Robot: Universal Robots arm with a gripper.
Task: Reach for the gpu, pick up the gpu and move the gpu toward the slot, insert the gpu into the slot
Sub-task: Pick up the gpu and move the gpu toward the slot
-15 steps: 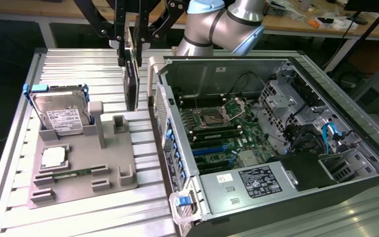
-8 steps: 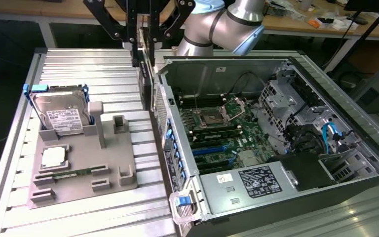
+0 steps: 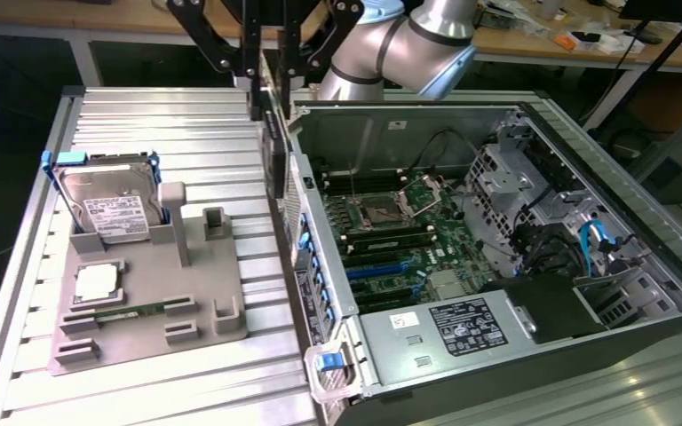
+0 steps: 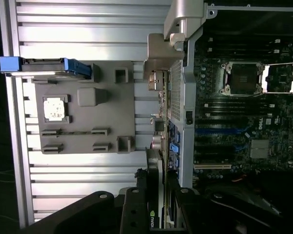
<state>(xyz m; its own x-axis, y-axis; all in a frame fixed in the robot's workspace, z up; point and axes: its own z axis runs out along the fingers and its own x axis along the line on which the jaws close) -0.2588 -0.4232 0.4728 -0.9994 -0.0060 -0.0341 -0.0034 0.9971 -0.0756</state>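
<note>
Exterior view: the gripper is clamping the gpu edge-on and hanging it by the rear wall of the case, well apart from the blue slot.

Wrist view: the fingers are pinching the card from both sides, roughly over that wall.

The carrying step seems to be under way. Seating the card is calling for its edge to line up over the slot.

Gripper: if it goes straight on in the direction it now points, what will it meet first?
Probably the computer case's rear wall, touched first by the gpu that the gripper holds; depth is unclear.
</note>
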